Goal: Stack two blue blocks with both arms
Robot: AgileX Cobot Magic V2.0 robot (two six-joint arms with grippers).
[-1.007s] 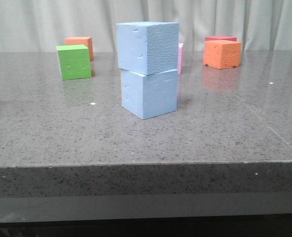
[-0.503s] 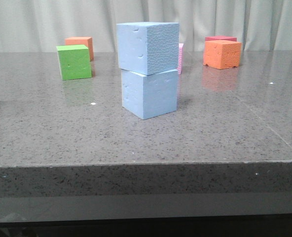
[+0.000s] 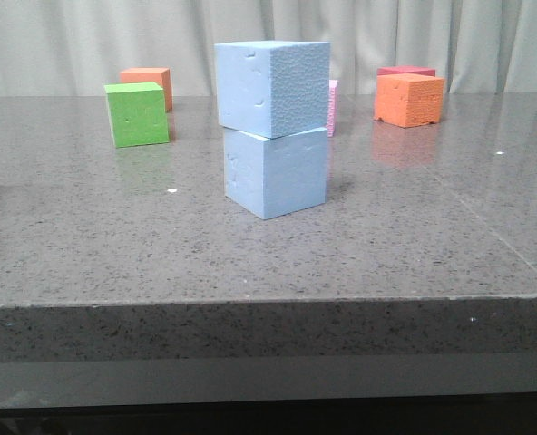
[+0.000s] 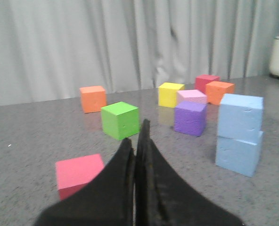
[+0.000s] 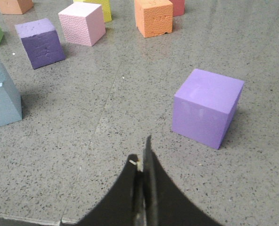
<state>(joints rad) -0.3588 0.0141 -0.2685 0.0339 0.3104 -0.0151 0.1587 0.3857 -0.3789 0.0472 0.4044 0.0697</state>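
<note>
Two light blue blocks stand stacked in the middle of the table: the upper block (image 3: 271, 86) rests on the lower block (image 3: 276, 172), turned slightly. The stack also shows in the left wrist view (image 4: 239, 134), and its lower block at the edge of the right wrist view (image 5: 2, 101). No gripper shows in the front view. My left gripper (image 4: 136, 134) is shut and empty, well back from the stack. My right gripper (image 5: 142, 153) is shut and empty, above bare table, apart from the stack.
A green cube (image 3: 137, 113), orange cubes (image 3: 147, 83) (image 3: 408, 99), a pink cube (image 3: 332, 106) and a dark red cube (image 3: 405, 71) stand behind the stack. A red cube (image 4: 78, 173) lies near my left gripper. A light purple cube (image 5: 207, 107) lies near my right gripper; a dark purple one (image 5: 39, 42) farther off.
</note>
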